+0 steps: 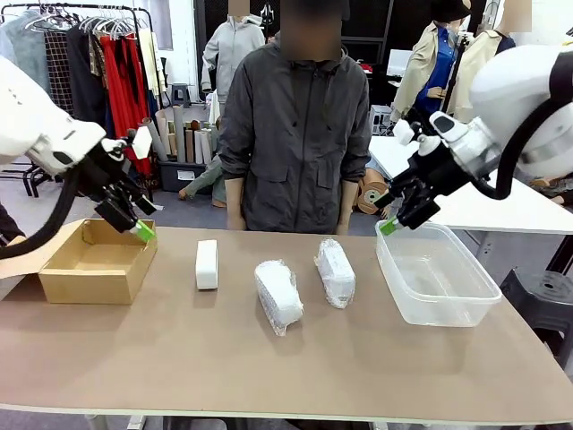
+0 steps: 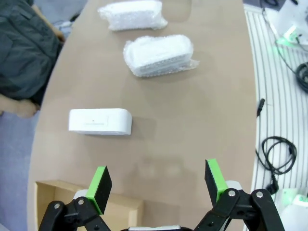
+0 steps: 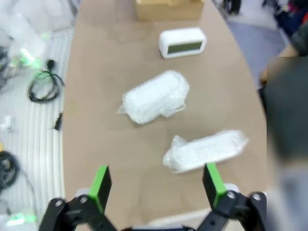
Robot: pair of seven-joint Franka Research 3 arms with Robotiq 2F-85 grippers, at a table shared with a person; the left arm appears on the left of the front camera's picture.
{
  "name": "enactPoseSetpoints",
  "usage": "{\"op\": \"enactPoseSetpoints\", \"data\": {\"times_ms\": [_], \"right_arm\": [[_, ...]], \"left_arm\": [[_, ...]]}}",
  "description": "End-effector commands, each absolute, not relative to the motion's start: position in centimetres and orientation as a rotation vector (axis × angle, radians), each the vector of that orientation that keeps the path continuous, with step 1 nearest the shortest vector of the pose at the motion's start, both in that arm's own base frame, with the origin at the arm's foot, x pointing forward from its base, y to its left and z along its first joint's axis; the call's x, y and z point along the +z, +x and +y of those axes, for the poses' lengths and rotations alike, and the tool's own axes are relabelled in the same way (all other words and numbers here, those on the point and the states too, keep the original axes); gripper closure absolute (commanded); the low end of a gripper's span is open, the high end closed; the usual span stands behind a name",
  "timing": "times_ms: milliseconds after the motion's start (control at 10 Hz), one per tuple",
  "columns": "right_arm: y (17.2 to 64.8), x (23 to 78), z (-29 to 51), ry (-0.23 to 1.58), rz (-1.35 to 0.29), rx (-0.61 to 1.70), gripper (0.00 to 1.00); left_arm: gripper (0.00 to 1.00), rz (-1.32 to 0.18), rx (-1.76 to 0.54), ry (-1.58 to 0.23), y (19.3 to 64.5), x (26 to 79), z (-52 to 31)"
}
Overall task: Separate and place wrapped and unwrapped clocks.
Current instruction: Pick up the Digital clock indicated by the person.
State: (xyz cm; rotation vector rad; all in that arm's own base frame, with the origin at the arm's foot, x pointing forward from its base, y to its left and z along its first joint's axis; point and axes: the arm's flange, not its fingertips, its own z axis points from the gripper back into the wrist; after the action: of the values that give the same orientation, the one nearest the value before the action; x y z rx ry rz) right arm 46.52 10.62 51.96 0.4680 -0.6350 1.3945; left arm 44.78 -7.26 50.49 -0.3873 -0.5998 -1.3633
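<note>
Now, taking the person's [image 1: 295, 134] edge of the table [image 1: 295, 376] as twelve o'clock. The left gripper [image 1: 139, 226] is hanging over the cardboard box [image 1: 89, 287] at nine, jaws standing fully apart and carrying nothing. The right gripper [image 1: 392, 224] is hanging over the far rim of the plastic tub [image 1: 448, 313] at three, jaws equally wide and also carrying nothing.

Three clocks are lying in a row across the middle, none touching another. The bare clock [image 1: 207, 264] is sitting toward nine, near the box. The first wrapped clock [image 1: 278, 294] is lying at centre, a little toward six. The second wrapped clock [image 1: 335, 271] is lying toward three, near the tub.

Judging the step: no sorting is done yet, and the first pick is coming.
- Likely pairing: left arm taking the bare clock to the box, right arm taking the wrapped pair to the tub, so neither arm is crossing the middle.
- Bare clock: the shell is looking smooth, so I would come down square and close across its narrow width.
- Wrapped clocks: the film is crinkly and loose at the ends, so I would clamp the body at mid-length and avoid the trailing film.
- Order: I would take the three o'clock one first, keeping clear of its neighbour.
</note>
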Motion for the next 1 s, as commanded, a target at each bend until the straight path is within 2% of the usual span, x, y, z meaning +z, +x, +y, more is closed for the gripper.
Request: {"op": "enactPoseSetpoints", "data": {"times_ms": [0,500,900], "right_arm": [[48.9,53.3,9.2,0.509,-0.697,1.434,0.0],[51.7,55.7,5.4,0.599,-0.804,1.436,0.0],[52.8,55.7,4.7,0.62,-0.786,1.427,0.0]], "left_arm": [[0.0,-0.65,-1.437,-0.406,46.1,51.6,-6.3],[0.0,-0.844,-1.464,-0.406,48.5,53.0,-2.9],[0.0,-0.833,-1.422,-0.441,48.9,53.6,-2.6]]}}
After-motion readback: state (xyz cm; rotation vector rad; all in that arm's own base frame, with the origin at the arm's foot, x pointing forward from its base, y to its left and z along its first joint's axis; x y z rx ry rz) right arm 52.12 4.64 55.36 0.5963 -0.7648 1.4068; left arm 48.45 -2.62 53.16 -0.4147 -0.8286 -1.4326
